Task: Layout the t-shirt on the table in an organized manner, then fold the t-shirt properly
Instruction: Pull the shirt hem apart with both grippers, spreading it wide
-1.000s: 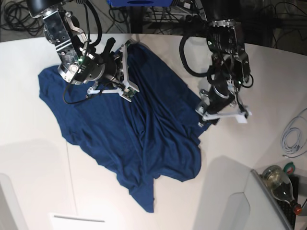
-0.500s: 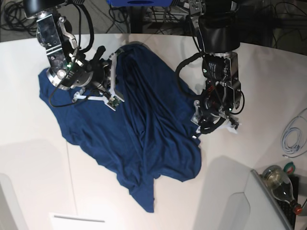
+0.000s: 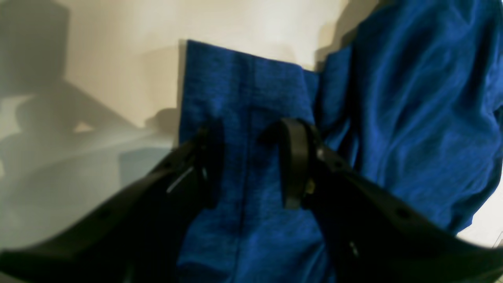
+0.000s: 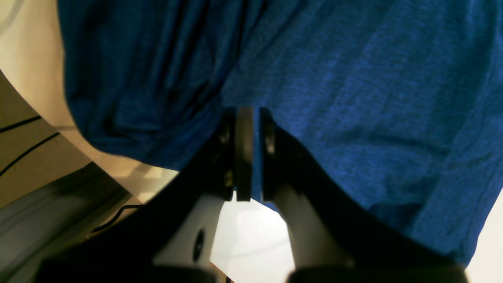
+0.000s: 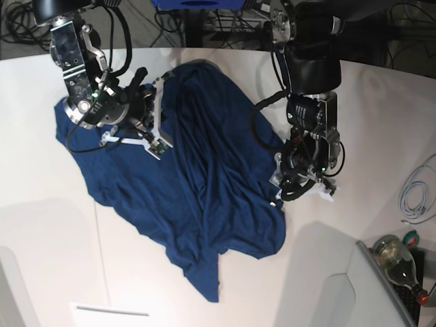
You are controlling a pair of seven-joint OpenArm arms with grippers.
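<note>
Clearly still the spreading step: the t-shirt [image 5: 197, 197] lies rumpled across the table [image 5: 48, 238]. Midway, the left gripper [image 3: 249, 165] straddles its edge, jaws part-closed; farther, the right gripper [image 4: 245, 151] pinches cloth. Next, pull apart.

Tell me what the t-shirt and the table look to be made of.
T-shirt: soft knit fabric, probably cotton jersey; matte navy, with a fine heathered weave in the wrist views, and it drapes in loose folds and wrinkles.
Table: a hard, smooth white top, perhaps laminate or painted board; faint sheen, soft shadows, a thin seam line. The exact material is unclear.
</note>
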